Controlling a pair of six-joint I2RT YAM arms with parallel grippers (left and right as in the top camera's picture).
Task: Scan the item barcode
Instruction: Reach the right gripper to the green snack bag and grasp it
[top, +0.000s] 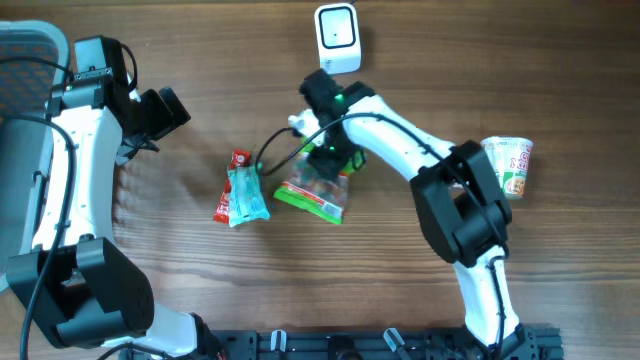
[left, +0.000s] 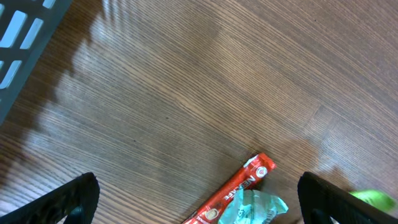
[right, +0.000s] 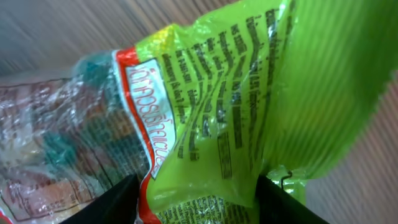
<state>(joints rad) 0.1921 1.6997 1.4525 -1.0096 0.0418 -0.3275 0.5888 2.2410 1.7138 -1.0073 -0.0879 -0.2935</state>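
Seemingly the right gripper (top: 328, 162) straddles the far edge of the green snack bag (top: 318, 196) mid-table; whether it pinches, I cannot tell. Thin crinkly film could slip out when lifted toward the far scanner (top: 337, 38). Left gripper (top: 165, 112) gapes wide.

The green plastic snack bag (right: 249, 93) has a red band with large red letters on white, possibly Thai, and small dark print. The long red wrapper (left: 233, 190) shows white letters, unreadable.
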